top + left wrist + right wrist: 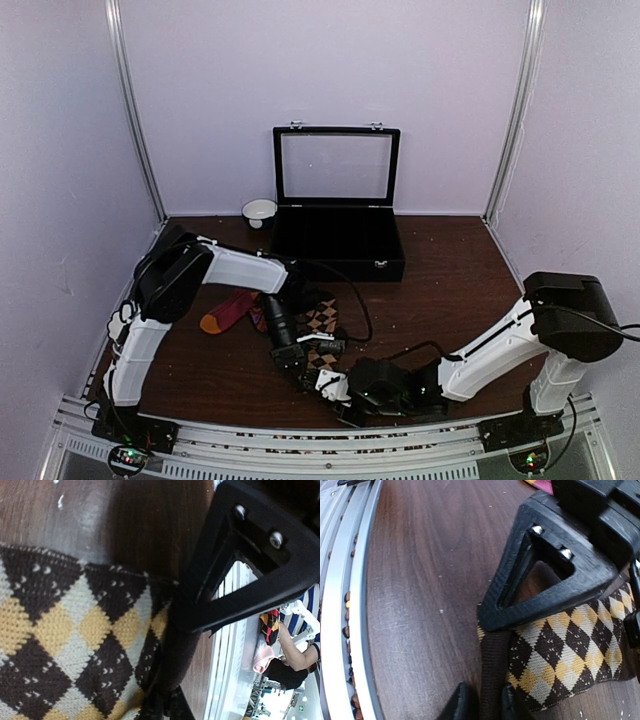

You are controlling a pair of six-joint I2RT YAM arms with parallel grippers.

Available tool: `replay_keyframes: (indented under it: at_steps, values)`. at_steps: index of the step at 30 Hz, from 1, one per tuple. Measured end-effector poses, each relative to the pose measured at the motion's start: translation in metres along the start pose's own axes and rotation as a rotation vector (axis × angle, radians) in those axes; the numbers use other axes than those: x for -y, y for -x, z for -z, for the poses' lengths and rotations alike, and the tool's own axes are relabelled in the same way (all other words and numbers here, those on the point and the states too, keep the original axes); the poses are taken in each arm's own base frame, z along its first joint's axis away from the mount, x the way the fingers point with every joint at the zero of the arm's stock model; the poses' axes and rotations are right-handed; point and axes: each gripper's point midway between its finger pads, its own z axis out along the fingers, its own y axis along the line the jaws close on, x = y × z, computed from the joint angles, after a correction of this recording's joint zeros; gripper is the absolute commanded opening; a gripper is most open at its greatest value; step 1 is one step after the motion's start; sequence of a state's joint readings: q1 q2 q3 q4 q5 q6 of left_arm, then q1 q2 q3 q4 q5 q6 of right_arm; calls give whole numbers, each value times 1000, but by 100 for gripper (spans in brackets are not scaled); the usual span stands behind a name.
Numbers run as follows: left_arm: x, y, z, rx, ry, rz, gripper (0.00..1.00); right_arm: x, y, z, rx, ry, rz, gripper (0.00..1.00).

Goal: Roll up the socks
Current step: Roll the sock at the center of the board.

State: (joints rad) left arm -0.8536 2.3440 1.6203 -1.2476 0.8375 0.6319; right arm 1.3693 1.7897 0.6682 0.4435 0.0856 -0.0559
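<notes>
Your left gripper [312,348] is clamped tight on the dark cuff of the argyle sock [570,650]. Your right gripper [485,705] pinches that same cuff, fingertips nearly together.

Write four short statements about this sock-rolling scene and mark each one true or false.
1. The black display case at the back of the dark wooden table has its glass lid raised. True.
2. The small white bowl sits inside that case. False: it stands on the table, just beyond the case's left end.
3. The cuff of the dark brown argyle sock runs between the fingers of the right gripper. True.
4. The left gripper holds the magenta-red sock with the orange toe. False: that sock lies loose on the table, and the left gripper is shut on the argyle sock.
</notes>
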Motion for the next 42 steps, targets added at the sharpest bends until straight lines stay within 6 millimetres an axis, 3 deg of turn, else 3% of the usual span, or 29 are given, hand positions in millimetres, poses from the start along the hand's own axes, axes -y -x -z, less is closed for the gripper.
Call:
replay_keyframes:
  at_steps: [3,6,11,21,27,34,38,42]
  values:
    - [0,0,1,-6,1,9,29,-2,-1,0,-3,13,-1,6]
    - [6,-1,2,-9,-15,32,40,-3,-1,-1,-5,25,-14,0]
    - [13,-7,8,5,62,-32,47,4,0,-3,0,62,-123,0]
    - [1,-19,37,34,380,-241,48,10,-1,-3,33,191,-422,0]
    - [10,-13,52,88,499,-383,47,3,1,-5,27,285,-540,0]
    - [29,-5,18,33,508,-555,47,9,2,-8,-8,356,-693,0]
    - [26,-6,10,13,529,-584,45,10,5,-12,-22,383,-748,0]
    - [20,-6,7,8,556,-597,37,9,8,-15,-26,405,-791,0]
